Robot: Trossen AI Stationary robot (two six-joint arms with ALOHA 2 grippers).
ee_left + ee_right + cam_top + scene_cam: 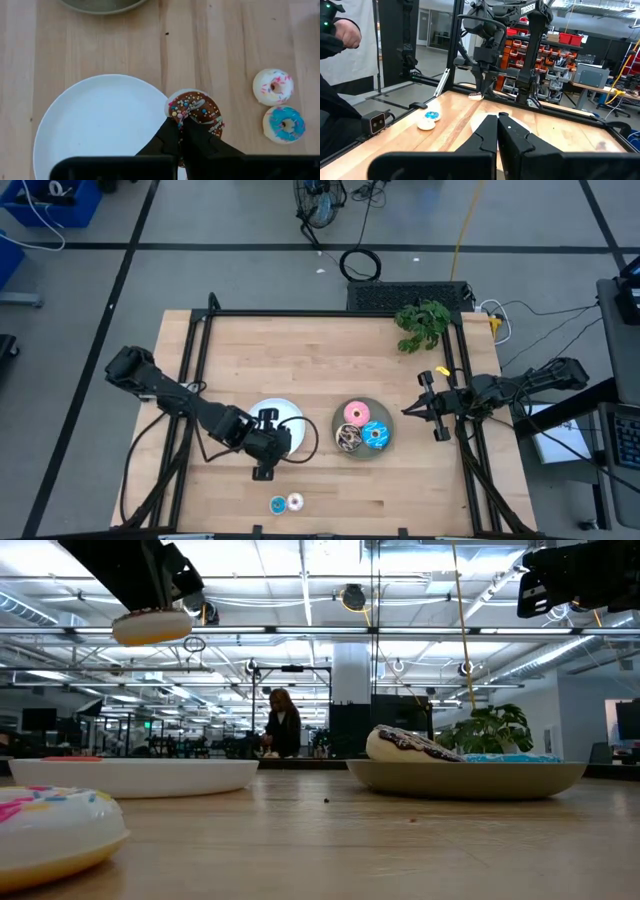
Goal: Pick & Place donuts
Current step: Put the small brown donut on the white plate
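My left gripper (270, 442) hangs above the near rim of the white plate (281, 412), shut on a small brown sprinkled donut (196, 109). In the low view this donut (152, 627) floats high over the table. A grey plate (362, 452) to the right holds a pink donut (355, 414), a blue donut (376, 434) and a brown donut (347, 439). A small blue donut (277, 504) and a small white donut (295, 501) lie on the wood near the front edge. My right gripper (408, 411) waits shut at the table's right side. My left gripper pinches the brown donut's ring (176, 114) between its two fingers, on the side toward the white plate. The fingers (167, 137) come steeply from above. The donut is lifted clear of table and plate and sits about level below the fingertips.
A green plant (422, 325) stands at the far right corner. A black frame (200, 330) borders the table's left, far and right sides. Bare wood lies between the two plates and along the front. A person (281, 725) sits far back in the room.
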